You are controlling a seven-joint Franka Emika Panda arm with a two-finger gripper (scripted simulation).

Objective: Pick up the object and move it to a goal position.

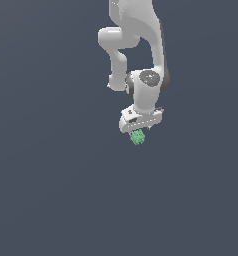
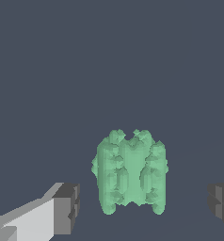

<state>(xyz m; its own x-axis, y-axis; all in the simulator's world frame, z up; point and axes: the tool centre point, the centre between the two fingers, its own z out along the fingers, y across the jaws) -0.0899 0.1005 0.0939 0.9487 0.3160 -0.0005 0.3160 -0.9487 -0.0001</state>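
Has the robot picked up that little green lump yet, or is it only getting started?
Done: the gripper hangs right over the green lump. In hand: its fingers stand open on either side of the lump, with gaps showing. Left: closing, lifting and carrying; no goal spot is visible.

Only a plain, flat, dark slate-grey ground (image 1: 46,200) filling both views edge to edge, evenly lit, without visible walls, furniture, windows, seams or any cast shadow to be made out.
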